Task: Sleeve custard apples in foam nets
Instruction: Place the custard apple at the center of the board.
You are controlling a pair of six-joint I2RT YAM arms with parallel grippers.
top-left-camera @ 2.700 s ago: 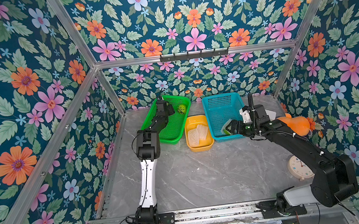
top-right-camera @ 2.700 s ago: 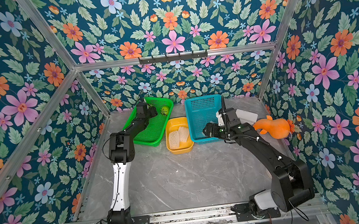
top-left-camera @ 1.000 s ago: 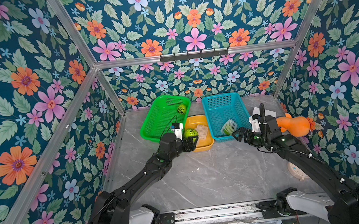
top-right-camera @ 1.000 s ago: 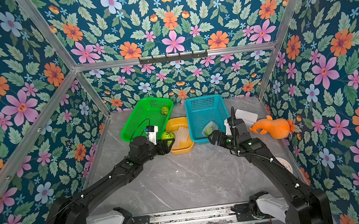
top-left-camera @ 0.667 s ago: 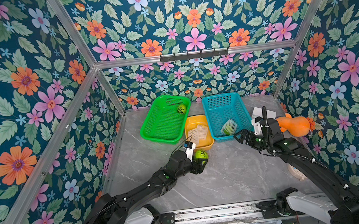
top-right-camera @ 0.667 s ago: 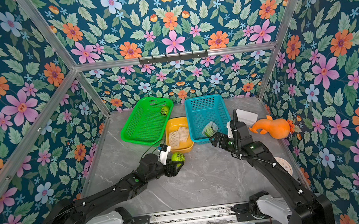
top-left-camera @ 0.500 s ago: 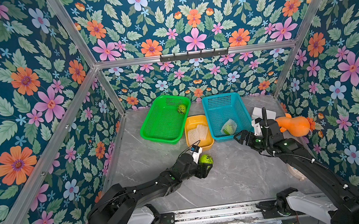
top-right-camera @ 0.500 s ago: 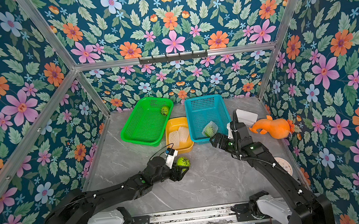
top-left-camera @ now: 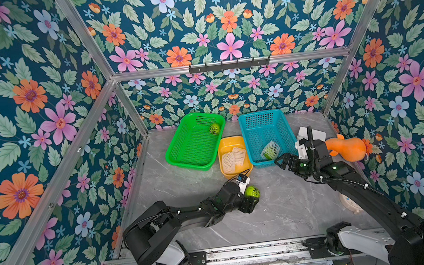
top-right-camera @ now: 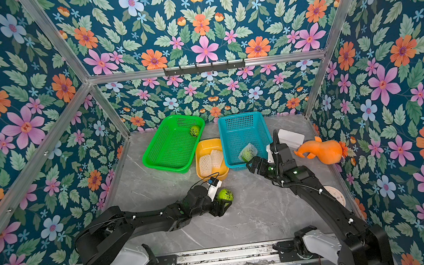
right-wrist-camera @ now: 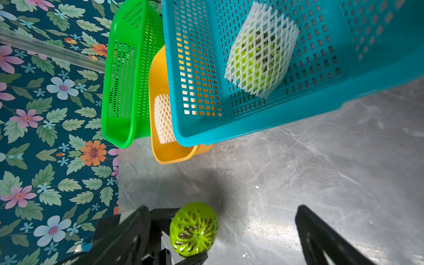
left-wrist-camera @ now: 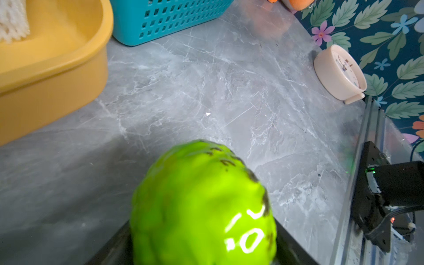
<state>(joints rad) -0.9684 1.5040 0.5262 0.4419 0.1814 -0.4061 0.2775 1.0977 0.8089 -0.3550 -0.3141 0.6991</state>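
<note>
Taken from the near edge, with the table seen from above as a clock face and 12 at the back wall: the grey, marble-veined table [top-left-camera: 282, 212] is smooth and matt. Near its centre the left gripper [top-left-camera: 252, 198] is opening around a custard apple [top-left-camera: 252, 191], a round, glossy yellow-green fruit with dark, bumpy scale markings. The left wrist view shows it seated between the black jaws [left-wrist-camera: 202, 206], and whether it touches the table cannot be told. At 4 o'clock, against the side wall, lies a round cream clock [left-wrist-camera: 339, 73] of smooth plastic. At 2 o'clock the right gripper [top-left-camera: 286, 160] hangs just before the teal basket with its black fingers [right-wrist-camera: 316, 234] spread wide and nothing between them. At 12 o'clock stands a yellow tub [top-left-camera: 237, 173], smooth-walled with rounded corners, holding two white foam nets [top-left-camera: 233, 158], short tubes of diamond mesh lying side by side. Touching it at 1 o'clock is the teal basket [top-left-camera: 262, 127], rectangular perforated plastic. In its near part lies a netted custard apple [top-left-camera: 270, 150], green showing through the stretched white mesh. At 11 o'clock the green basket [top-left-camera: 182, 165], of like perforated make, sits skewed, with a bare custard apple [top-left-camera: 215, 129] in its far corner. At 3 o'clock a smooth orange gourd [top-left-camera: 348, 148] lies by the wall, beside a flat white box [top-left-camera: 311, 134].
</note>
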